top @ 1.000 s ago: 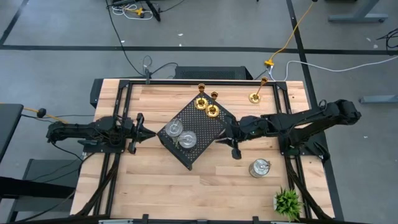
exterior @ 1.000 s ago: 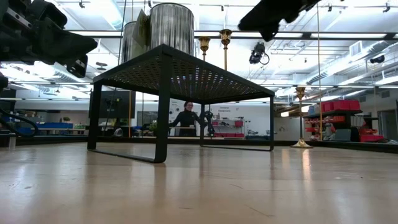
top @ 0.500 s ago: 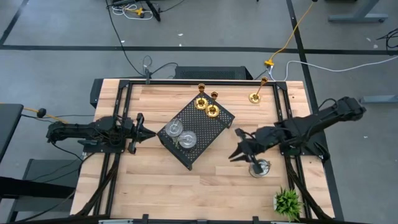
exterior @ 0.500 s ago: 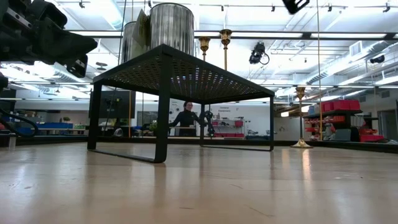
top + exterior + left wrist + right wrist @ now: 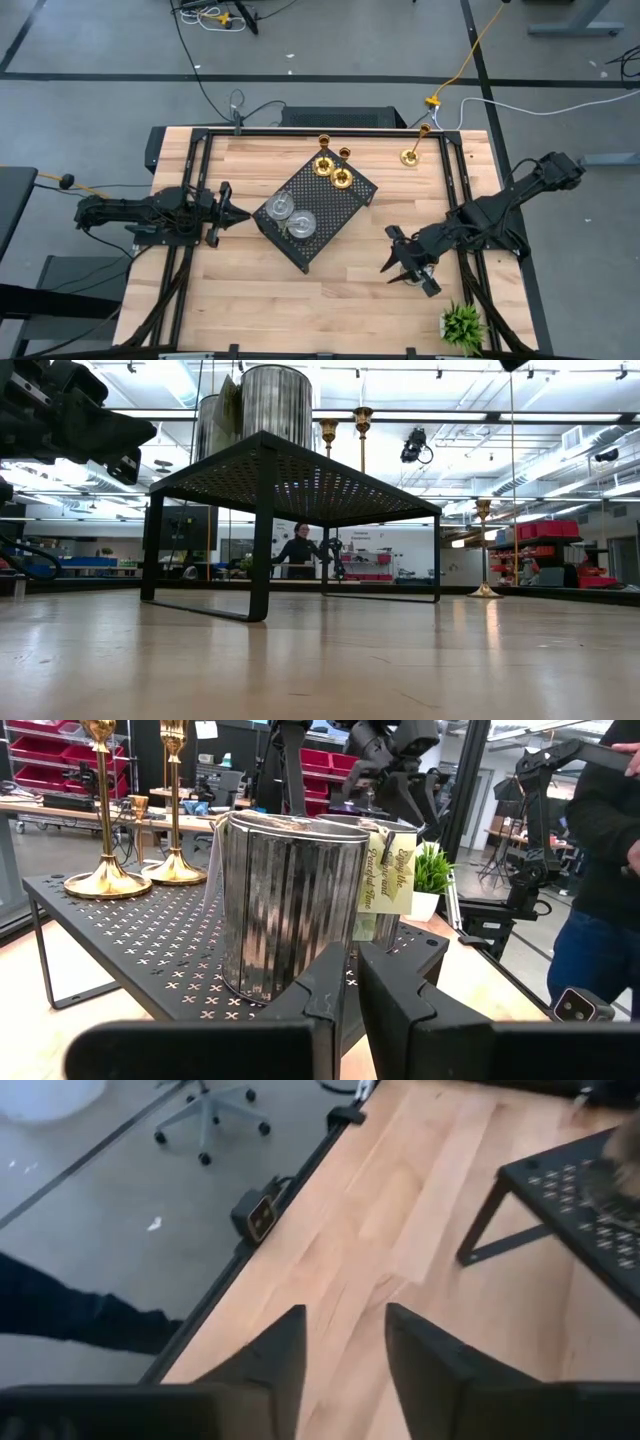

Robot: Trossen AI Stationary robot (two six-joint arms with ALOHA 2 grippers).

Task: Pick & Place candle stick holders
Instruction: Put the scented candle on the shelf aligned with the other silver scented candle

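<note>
Hovering over the counter (image 5: 250, 290) at about 4 o'clock from the tray (image 5: 345, 208), right end effector (image 5: 404, 266) fingers parted with nothing between — two silver holders (image 5: 290, 217) and two gold holders (image 5: 332, 171) on the tray, one gold holder (image 5: 410, 156) at 1 o'clock, left end effector (image 5: 236, 214) pinched narrow at 9 o'clock.

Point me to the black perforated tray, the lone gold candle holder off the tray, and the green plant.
Black perforated metal tray (image 5: 345, 200): high view, bare top surface.
Lone gold candle holder (image 5: 410, 157): high view, round base.
Small green plant (image 5: 462, 325): high view, leaves.
</note>
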